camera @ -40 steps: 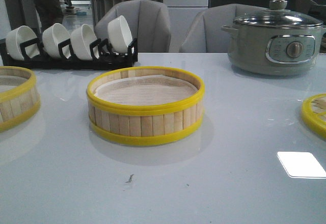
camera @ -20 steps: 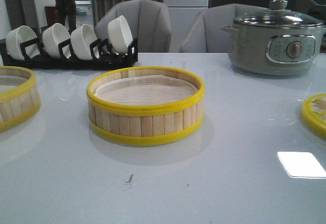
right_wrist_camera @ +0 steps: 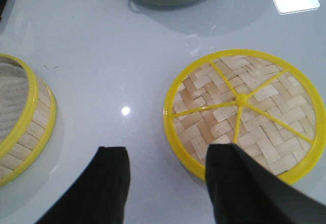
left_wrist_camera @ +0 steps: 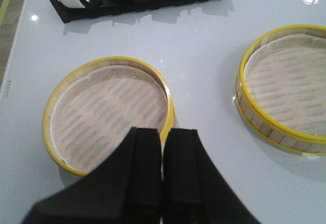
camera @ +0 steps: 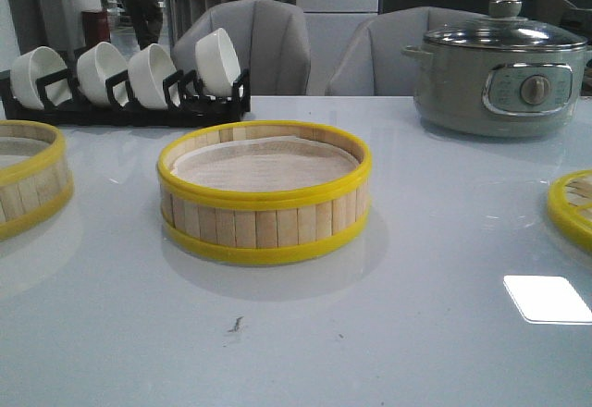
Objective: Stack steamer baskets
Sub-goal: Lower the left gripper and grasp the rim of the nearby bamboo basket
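One steamer basket [camera: 264,194] with a pale liner stands in the middle of the table. A second steamer basket [camera: 28,180] is cut off by the left edge of the front view. In the left wrist view my left gripper [left_wrist_camera: 163,132] is shut and empty. It hovers above the near rim of the left basket [left_wrist_camera: 109,112], and the middle basket [left_wrist_camera: 285,86] lies off to one side. My right gripper [right_wrist_camera: 170,152] is open and empty above bare table, between the middle basket [right_wrist_camera: 20,127] and the woven lid [right_wrist_camera: 244,109]. Neither gripper shows in the front view.
The woven bamboo lid [camera: 573,205] lies at the table's right edge. A grey-green electric pot [camera: 499,65] stands at the back right. A black rack with white bowls [camera: 129,79] stands at the back left. Two grey chairs stand behind the table.
The baskets, the lid and the table look the same. Only a person far behind the table has shifted.
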{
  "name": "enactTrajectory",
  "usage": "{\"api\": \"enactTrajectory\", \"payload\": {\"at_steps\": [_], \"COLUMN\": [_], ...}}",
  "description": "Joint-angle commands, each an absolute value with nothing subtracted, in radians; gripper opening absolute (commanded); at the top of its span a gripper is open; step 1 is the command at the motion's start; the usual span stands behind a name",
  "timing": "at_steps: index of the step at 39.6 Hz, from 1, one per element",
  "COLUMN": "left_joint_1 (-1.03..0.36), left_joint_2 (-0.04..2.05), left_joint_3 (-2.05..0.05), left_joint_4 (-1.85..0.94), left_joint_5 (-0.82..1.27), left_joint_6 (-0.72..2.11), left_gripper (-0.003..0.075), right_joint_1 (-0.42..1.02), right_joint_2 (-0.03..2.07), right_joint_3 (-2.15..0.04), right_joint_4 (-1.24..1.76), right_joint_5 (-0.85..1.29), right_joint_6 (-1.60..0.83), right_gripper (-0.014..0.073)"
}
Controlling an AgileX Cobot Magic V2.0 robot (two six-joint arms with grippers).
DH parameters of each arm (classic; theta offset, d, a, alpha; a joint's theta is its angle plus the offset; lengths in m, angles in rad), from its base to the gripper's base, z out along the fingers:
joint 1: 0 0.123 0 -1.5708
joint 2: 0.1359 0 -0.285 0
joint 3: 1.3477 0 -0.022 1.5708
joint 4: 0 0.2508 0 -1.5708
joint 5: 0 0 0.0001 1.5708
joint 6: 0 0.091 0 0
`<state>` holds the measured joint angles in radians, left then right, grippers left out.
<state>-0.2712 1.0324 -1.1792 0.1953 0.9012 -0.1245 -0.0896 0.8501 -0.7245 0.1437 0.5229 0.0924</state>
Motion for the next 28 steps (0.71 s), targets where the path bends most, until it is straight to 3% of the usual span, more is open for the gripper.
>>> {"api": "enactTrajectory", "payload": {"at_steps": [1,11,28], "left_joint_1": [-0.276,-0.276,-0.274], "left_joint_2": [1.035,1.188,1.509], "left_joint_3": [-1.211,-1.211,-1.217], "left_joint_4": [0.2,0.195,0.228], "left_joint_5": [0.841,0.882,0.697], "left_joint_6": [-0.121,-0.129,-0.13], "left_gripper": [0.0137,0.0428,0.0434], "right_joint_1": [-0.091,-0.091,-0.091], "right_joint_2": [0.846,0.846,0.846], "right_joint_3": [-0.762,-0.762,-0.762], "right_joint_4": [0.141,0.141,0.141], "right_joint_5": [0.458,0.458,0.461], "right_joint_6": [0.077,0.077,0.077], "right_gripper": [0.0465,0.0465,0.0465]}}
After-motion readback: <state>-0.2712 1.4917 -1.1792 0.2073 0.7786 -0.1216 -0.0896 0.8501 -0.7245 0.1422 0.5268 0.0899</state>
